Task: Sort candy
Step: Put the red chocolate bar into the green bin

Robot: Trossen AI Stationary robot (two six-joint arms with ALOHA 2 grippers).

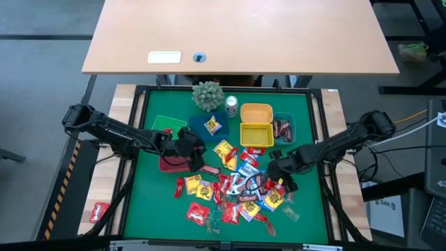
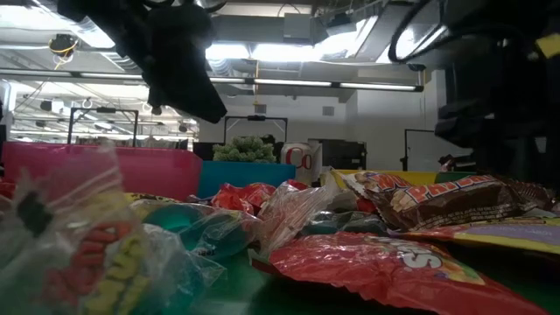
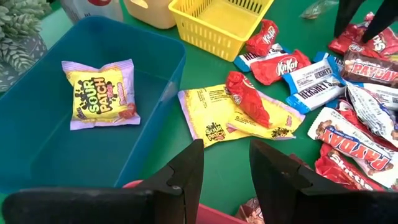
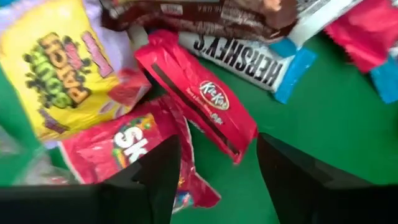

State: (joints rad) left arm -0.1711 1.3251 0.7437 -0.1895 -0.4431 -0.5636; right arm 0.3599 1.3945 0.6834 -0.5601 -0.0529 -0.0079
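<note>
Right wrist view — right end effector (image 4: 214, 165) released above candy (image 4: 198, 93), left end effector (image 3: 225, 168) parted, empty.

Yellow basket (image 1: 256, 127), blue bin (image 3: 37, 155)

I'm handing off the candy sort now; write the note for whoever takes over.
Left claw: open, empty, at the blue bin's edge.
Right claw: open, empty, low over a red KitKat in the pile.
Done: one Sour Patch pack in the blue bin; a few dark pieces in the teal bin.
Left: most candy lies loose mid-mat; the yellow basket looks empty; one red pack lies off the mat's left edge.
</note>
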